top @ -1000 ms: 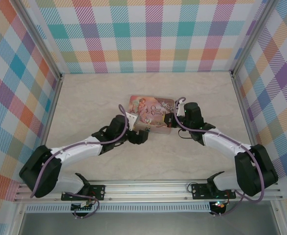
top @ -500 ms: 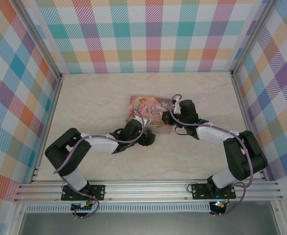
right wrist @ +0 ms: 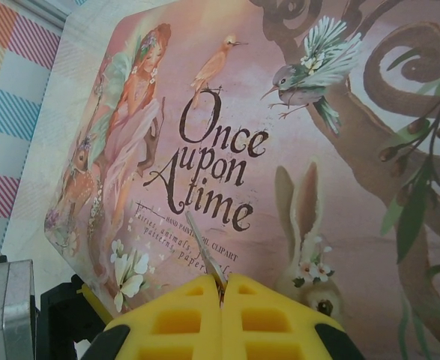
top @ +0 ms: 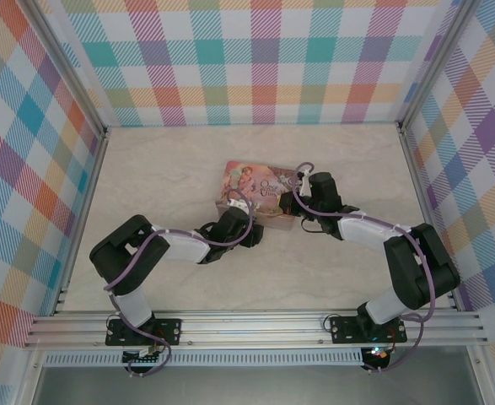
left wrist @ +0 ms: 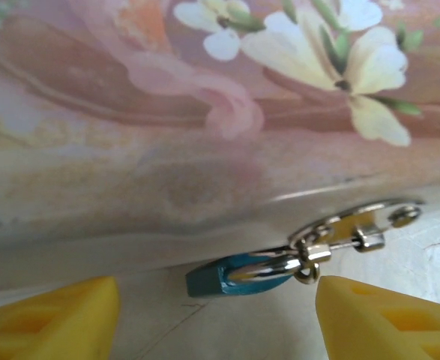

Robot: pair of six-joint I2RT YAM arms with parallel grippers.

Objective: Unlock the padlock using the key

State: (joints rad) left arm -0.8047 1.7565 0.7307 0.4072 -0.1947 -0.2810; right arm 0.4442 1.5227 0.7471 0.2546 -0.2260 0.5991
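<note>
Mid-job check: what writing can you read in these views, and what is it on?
"Once upon a time": large dark title on the lid of the pink tin.
"CLIPART": ends a small line under the title; the rest of that small print is too small to read.
The padlock shows no readable marking.

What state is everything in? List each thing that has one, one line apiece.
Pink illustrated rectangular tin: lid down, silvery clasp fastened.
Tiny teal-blue padlock: hooked through the clasp, shackle apparently closed.
Small thin metal key: pinched in the right hand, not inserted.
Left hand: open, fingers either side of the padlock.
Right hand: shut on the key.
</note>
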